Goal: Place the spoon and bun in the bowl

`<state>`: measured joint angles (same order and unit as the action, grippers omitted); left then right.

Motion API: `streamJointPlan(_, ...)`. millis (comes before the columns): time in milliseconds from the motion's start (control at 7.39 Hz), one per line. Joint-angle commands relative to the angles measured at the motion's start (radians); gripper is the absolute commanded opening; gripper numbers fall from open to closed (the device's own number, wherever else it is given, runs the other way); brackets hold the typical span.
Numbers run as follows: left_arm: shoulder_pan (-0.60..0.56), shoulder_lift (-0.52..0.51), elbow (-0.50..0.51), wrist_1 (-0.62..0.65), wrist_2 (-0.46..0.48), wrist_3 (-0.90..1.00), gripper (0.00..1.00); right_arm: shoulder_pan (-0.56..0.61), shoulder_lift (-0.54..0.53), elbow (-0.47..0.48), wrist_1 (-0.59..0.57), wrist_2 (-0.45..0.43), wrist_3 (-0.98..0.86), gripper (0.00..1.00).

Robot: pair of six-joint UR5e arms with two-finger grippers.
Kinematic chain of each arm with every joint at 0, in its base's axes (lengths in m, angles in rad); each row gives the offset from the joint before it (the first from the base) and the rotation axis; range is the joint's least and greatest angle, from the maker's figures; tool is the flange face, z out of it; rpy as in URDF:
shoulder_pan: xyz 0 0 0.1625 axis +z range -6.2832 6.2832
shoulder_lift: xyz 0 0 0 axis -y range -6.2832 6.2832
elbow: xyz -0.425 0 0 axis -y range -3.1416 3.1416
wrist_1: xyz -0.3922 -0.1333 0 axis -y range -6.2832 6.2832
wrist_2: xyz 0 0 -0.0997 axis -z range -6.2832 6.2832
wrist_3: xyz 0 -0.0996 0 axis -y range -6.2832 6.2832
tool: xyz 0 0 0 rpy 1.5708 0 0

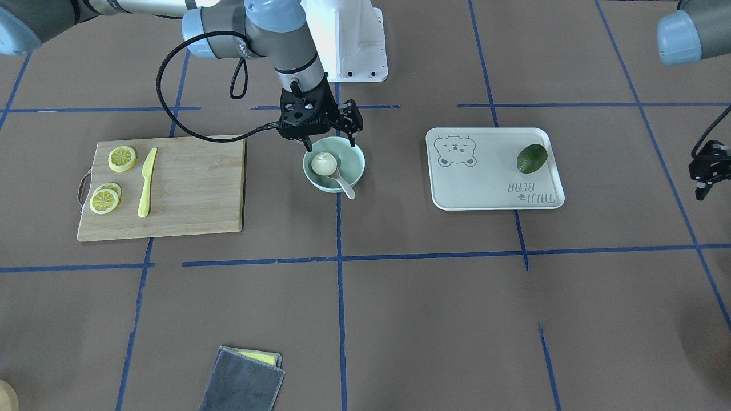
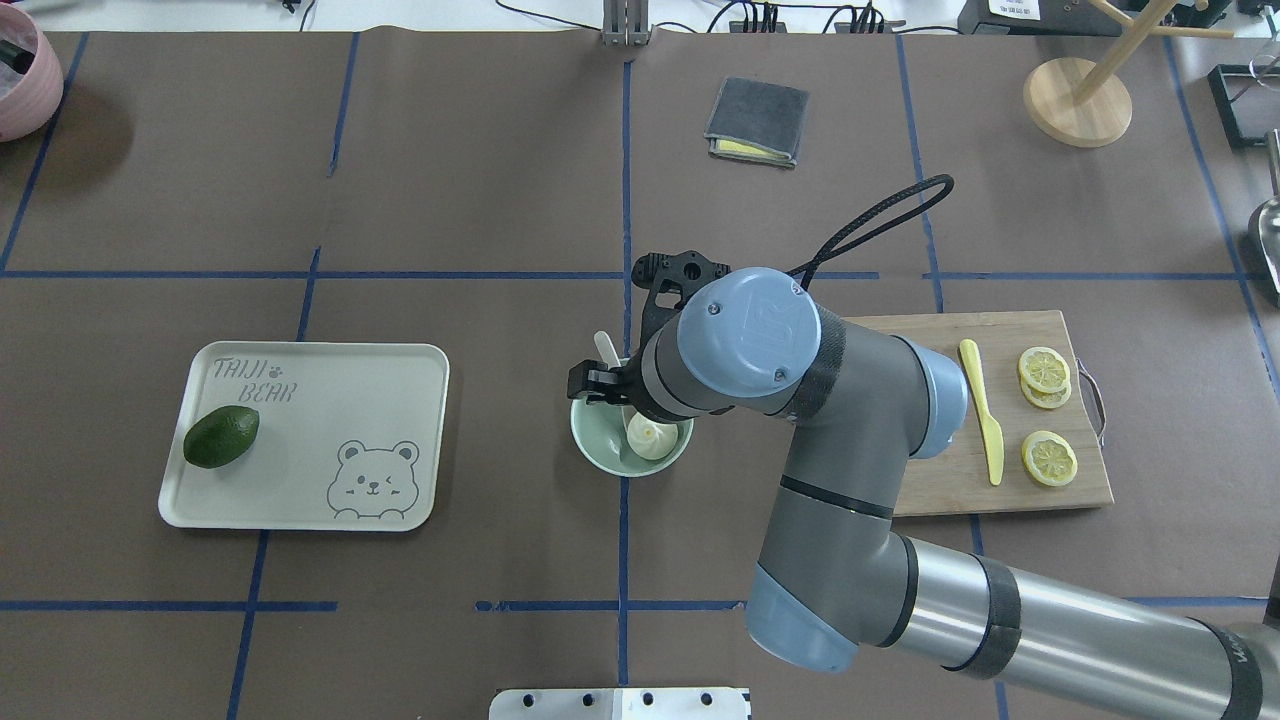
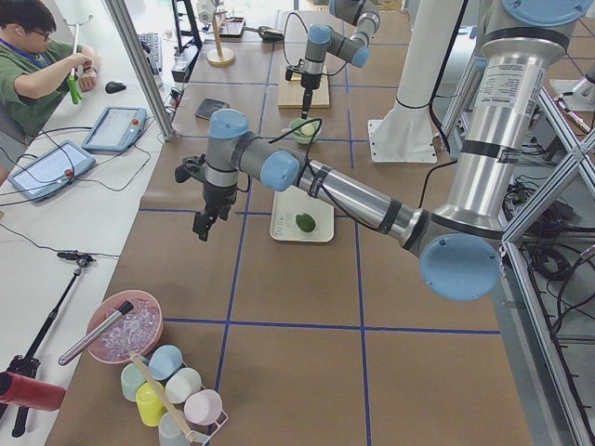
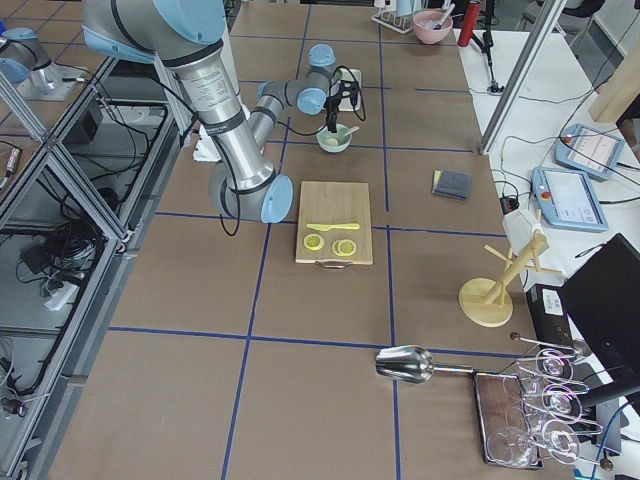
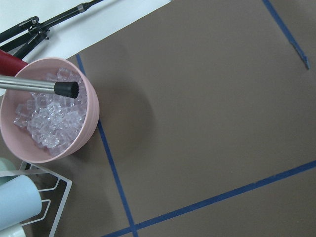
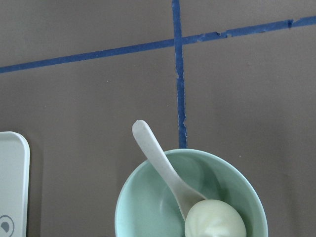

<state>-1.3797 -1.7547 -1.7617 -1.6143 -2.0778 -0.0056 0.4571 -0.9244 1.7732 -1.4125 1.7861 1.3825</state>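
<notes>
Nearest the right wrist camera sat the bun [image 6: 216,219], inside the bowl [image 6: 143,212], resting on the scoop of the spoon [image 6: 163,165], whose handle stuck out over the rim. Both things looked placed, so the task seemed at its closing step. The next move probably called for a straight lift away, clear of that protruding handle. The right pincer [image 1: 329,141] hung above the bowl's far-side rim, fingers spread wide, released and touching nothing. Far off over the table [image 1: 400,314], the left pincer [image 1: 703,185] carried nothing visible; it was spread wide.
</notes>
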Motion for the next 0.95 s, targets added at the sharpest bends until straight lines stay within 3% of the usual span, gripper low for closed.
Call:
streamJointPlan(0,-0.105,0.055,0.105,0.000,-0.079,0.148,1.00,0.075,-0.066,0.111,-0.093,0.065,-0.076,1.00)
streamJointPlan(271,-0.165,0.093,0.160,0.005,-0.134,0.150,1.00,0.179,-0.132,0.210,-0.213,0.125,-0.248,1.00)
streamJointPlan(406,-0.171,0.109,0.204,0.004,-0.227,0.148,1.00,0.249,-0.186,0.218,-0.220,0.178,-0.345,1.00)
streamJointPlan(812,-0.173,0.168,0.206,0.000,-0.257,0.136,1.00,0.530,-0.354,0.210,-0.223,0.369,-0.673,1.00)
